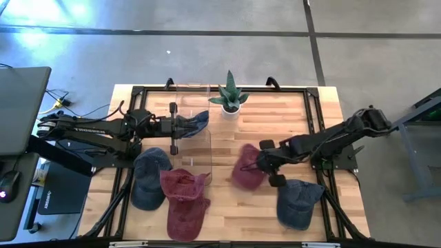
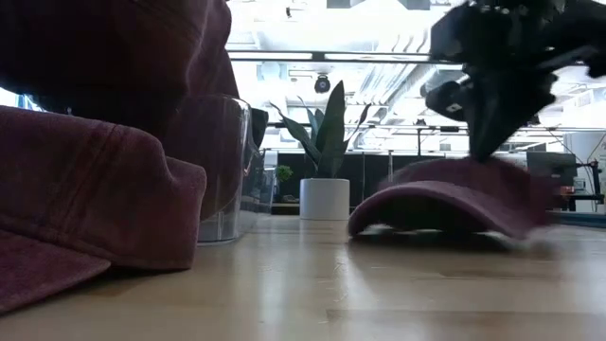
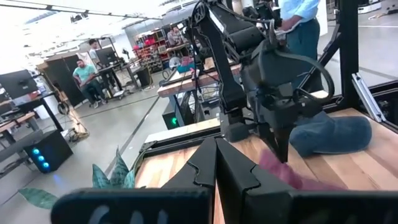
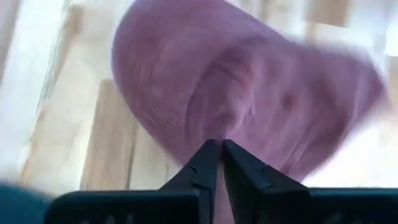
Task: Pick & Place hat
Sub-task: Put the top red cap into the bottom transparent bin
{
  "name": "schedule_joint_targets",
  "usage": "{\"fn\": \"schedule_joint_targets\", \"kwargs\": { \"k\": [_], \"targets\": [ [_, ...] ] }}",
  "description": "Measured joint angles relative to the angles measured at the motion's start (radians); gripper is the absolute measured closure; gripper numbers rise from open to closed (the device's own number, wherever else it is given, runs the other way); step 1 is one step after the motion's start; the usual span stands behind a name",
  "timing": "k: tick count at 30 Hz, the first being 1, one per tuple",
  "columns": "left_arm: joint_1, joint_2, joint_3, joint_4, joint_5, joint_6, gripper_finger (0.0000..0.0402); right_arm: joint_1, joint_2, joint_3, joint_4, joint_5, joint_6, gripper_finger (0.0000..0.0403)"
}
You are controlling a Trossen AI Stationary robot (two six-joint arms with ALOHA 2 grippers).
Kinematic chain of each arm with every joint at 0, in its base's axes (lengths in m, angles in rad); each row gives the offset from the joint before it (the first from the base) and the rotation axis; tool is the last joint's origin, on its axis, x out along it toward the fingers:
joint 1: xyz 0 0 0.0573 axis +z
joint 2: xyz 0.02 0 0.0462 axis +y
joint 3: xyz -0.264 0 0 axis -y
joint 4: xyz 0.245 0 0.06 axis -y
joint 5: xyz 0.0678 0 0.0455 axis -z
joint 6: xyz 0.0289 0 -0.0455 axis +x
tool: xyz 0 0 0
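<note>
A mauve hat (image 1: 242,169) lies on the table right of centre, brim down (image 2: 445,194). My right gripper (image 1: 258,165) slants down over its crown, shut (image 4: 221,146), with no cloth showing between the fingertips. My left gripper (image 1: 187,126) is level just left of centre and shut (image 3: 217,146) with nothing in it. It sits just beside a blue hat (image 1: 200,120) on top of a clear stand (image 1: 196,148). Three more hats lie on the table: dark blue (image 1: 148,179), red (image 1: 186,203) and blue (image 1: 300,203). My right gripper's shut fingertips stand right at the mauve hat's crown (image 4: 236,118), coming from above and from the table's right. Whether they touch it I cannot tell, as the picture is blurred there. The hat lies on the table.
A potted plant (image 1: 229,100) stands at the far edge in the middle. The clear stand (image 2: 222,170) rises between the two arms. A black frame (image 1: 313,103) runs around the tabletop. A laptop (image 1: 21,110) sits off the table's left. People show in the room beyond (image 3: 87,78).
</note>
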Motion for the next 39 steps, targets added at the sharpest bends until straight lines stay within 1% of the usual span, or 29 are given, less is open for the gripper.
{"fn": "schedule_joint_targets", "kwargs": {
  "k": [3, 7, 8, 10, 13, 15, 16, 17, 18, 21, 24, 26, 28, 31, 32, 33, 35, 37, 39],
  "targets": [
    [0.001, 0.000, 0.000, -0.001, -0.004, -0.003, 0.0402, 0.000, 0.000, 0.040, -0.048, 0.013, 0.094, 0.0346],
    [0.001, 0.000, 0.000, -0.008, -0.003, -0.019, 0.0402, 0.000, 0.000, 0.071, -0.120, -0.005, 0.222, 0.0274],
    [0.001, 0.000, 0.000, -0.008, -0.003, -0.027, 0.0402, 0.000, -0.001, 0.071, -0.137, 0.007, 0.245, 0.0253],
    [0.001, 0.000, 0.000, -0.008, -0.003, -0.030, 0.0402, -0.002, -0.001, 0.059, -0.185, 0.068, 0.276, 0.0212],
    [0.001, 0.000, 0.000, -0.010, -0.002, -0.031, 0.0402, -0.019, -0.001, 0.028, -0.249, 0.207, 0.291, 0.0158],
    [0.001, 0.000, 0.000, -0.013, 0.004, -0.032, 0.0402, -0.038, -0.001, 0.002, -0.258, 0.280, 0.266, 0.0136],
    [0.001, 0.000, 0.000, -0.015, 0.010, -0.033, 0.0402, -0.052, -0.001, -0.014, -0.238, 0.288, 0.242, 0.0131],
    [0.001, 0.003, 0.000, -0.014, 0.017, -0.032, 0.0402, -0.070, -0.001, -0.030, -0.202, 0.271, 0.218, 0.0128],
    [0.001, 0.013, 0.000, -0.006, 0.019, -0.033, 0.0402, -0.090, -0.001, -0.050, -0.156, 0.228, 0.193, 0.0128],
    [0.001, 0.036, 0.000, -0.007, 0.021, -0.031, 0.0402, -0.144, 0.000, -0.116, 0.001, 0.074, 0.105, 0.0144],
    [0.001, 0.060, 0.001, 0.021, 0.025, -0.026, 0.0402, -0.177, 0.000, -0.160, 0.098, -0.012, 0.043, 0.0186],
    [0.001, 0.087, 0.001, 0.038, 0.025, -0.009, 0.0402, -0.191, 0.000, -0.173, 0.118, -0.039, 0.035, 0.0229],
    [0.001, 0.121, 0.004, 0.061, 0.025, 0.005, 0.0402, -0.200, 0.000, -0.181, 0.129, -0.065, 0.034, 0.0284],
    [0.001, 0.151, 0.033, 0.049, 0.025, 0.013, 0.0402, -0.202, 0.000, -0.182, 0.129, -0.090, 0.032, 0.0367],
    [0.001, 0.159, 0.045, 0.044, 0.025, 0.014, 0.0402, -0.198, 0.000, -0.182, 0.131, -0.088, 0.025, 0.0383],
    [0.001, 0.170, 0.056, 0.046, 0.025, 0.014, 0.0402, -0.191, 0.000, -0.182, 0.133, -0.072, 0.023, 0.0390],
    [-0.007, 0.193, 0.069, 0.040, 0.022, 0.012, 0.0402, -0.171, 0.000, -0.168, 0.116, 0.012, 0.038, 0.0381],
    [-0.020, 0.208, 0.076, 0.030, 0.007, 0.020, 0.0402, -0.150, 0.000, -0.133, 0.066, 0.131, 0.048, 0.0373],
    [-0.035, 0.216, 0.087, 0.038, -0.017, 0.025, 0.0402, -0.127, 0.000, -0.083, -0.008, 0.276, 0.047, 0.0380]
  ]
}}
